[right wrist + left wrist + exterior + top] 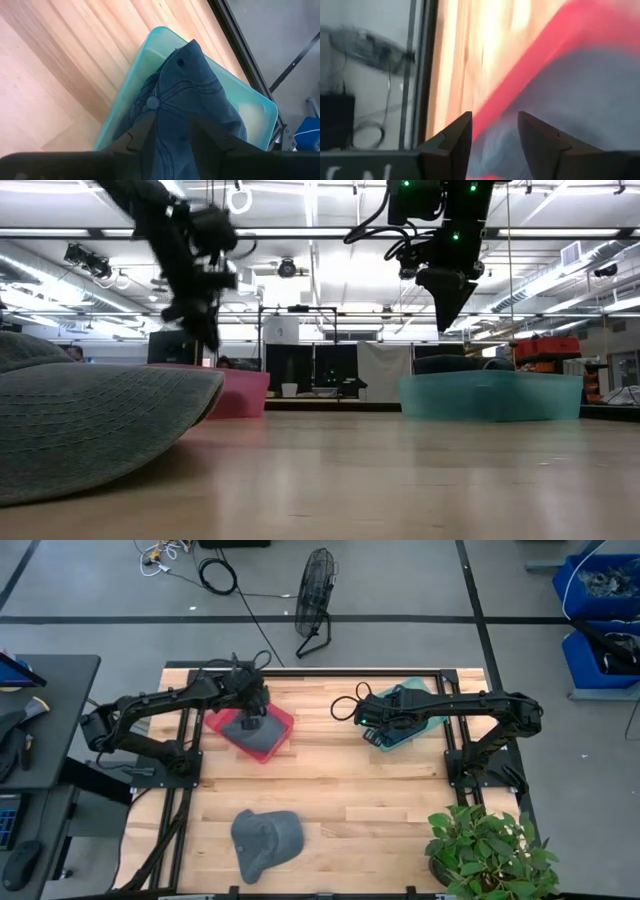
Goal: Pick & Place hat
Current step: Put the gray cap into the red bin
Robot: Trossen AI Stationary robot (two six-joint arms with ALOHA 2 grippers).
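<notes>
Table [340,790] of pale wood carries three caps. A grey hat [265,840] lies alone near the front edge, well apart from both arms, and it fills the near left of the low view as a broad grey dome. A red bin [282,718] sits at the back left with a dark grey hat [258,737] inside it. The left end effector [250,722] hangs over that bin, and the left wrist view shows its two dark fingers [457,142] apart with a clear gap, nothing between them, above grey fabric and the red rim; that view is blurred, so how close the tips are to the fabric is hard to say.

At the back right stands a teal bin [420,692] holding a blue denim hat [195,100]. The right end effector [368,718] hovers above the bin's inner side. In the right wrist view its fingers [142,132] are spread, holding nothing, with the denim crown and its top button showing between them. In the low view the right end effector is well above the teal bin.

A potted plant [490,850] stands at the front right corner of the table.
</notes>
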